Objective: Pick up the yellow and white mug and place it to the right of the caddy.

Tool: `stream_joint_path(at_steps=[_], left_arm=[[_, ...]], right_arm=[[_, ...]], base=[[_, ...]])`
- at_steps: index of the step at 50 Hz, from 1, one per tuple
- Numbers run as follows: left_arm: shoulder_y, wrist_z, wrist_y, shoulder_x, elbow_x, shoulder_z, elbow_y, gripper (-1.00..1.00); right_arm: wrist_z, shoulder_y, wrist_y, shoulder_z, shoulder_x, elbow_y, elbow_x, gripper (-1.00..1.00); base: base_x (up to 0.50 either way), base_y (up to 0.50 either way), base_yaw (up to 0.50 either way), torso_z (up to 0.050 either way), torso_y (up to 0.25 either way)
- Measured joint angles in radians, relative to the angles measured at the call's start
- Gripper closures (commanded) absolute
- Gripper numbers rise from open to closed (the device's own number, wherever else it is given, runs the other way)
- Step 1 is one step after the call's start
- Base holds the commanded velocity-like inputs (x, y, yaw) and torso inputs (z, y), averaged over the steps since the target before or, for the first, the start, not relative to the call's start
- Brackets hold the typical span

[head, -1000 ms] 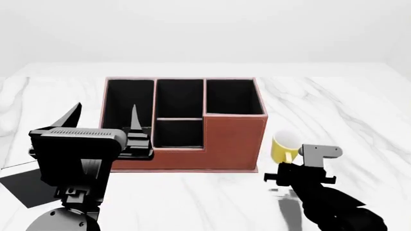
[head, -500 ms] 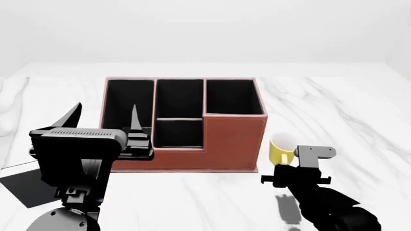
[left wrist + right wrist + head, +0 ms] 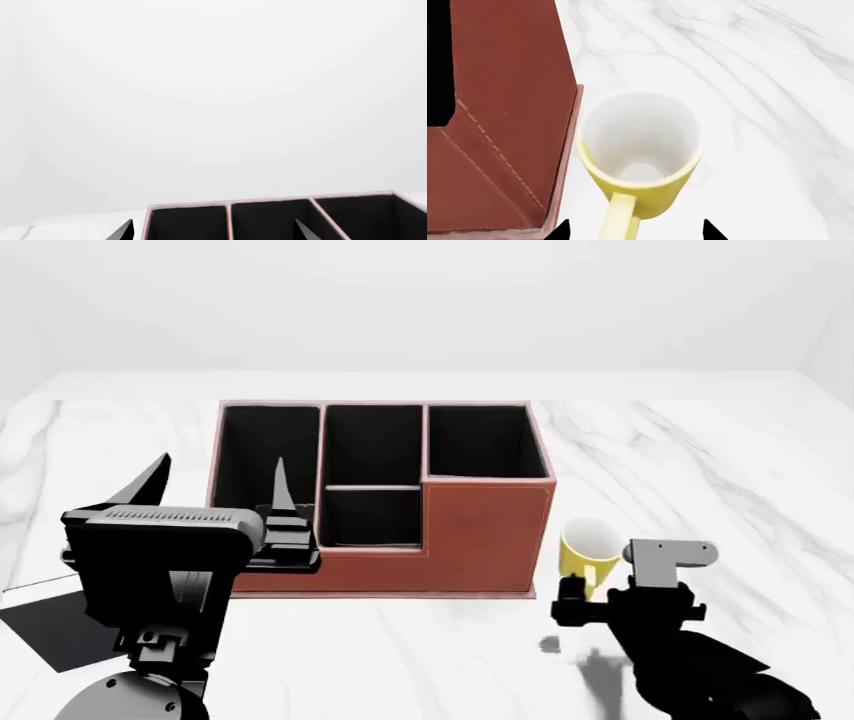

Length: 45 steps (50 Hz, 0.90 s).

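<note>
The yellow and white mug point(image 3: 587, 545) stands upright on the white marble table point(image 3: 694, 460), just right of the reddish-brown caddy point(image 3: 487, 530) and close to its front right corner. In the right wrist view the mug point(image 3: 640, 145) shows its white inside, and its yellow handle points toward the camera, beside the caddy's wall point(image 3: 500, 125). My right gripper point(image 3: 597, 595) is open just in front of the mug. Its two tips stand either side of the handle point(image 3: 635, 231), apart from it. My left gripper point(image 3: 218, 475) is open and empty, raised before the caddy's left end point(image 3: 213, 235).
A flat black box point(image 3: 40, 625) lies at the table's front left, partly behind my left arm. The caddy's open black compartments point(image 3: 267, 220) fill the foot of the left wrist view. Bare marble lies right of the mug.
The mug has come a little lower and closer to the caddy's right side. My right gripper shifted left with it, then back a little to the right. The left arm has not moved.
</note>
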Motion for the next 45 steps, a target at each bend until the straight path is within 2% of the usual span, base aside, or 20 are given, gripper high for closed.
stream_joint_path(at_steps=[25,45], left_arm=[[0.004,-0.01,0.001,-0.007,-0.012,0.0,0.011,-1.0],[0.042,-0.029,0.008,-0.023,-0.011,-0.001,0.065,-1.0]], right_arm=[[0.397,-0.12,-0.096,-0.012,0.359,-0.745,-0.174,-1.0],[0.624,-0.196,-0.15,-0.021,0.574,-1.147,-0.366,-1.0]], base=[[0.0,0.0,0.0,0.0,0.0],[0.0,0.0,0.0,0.0,0.0]])
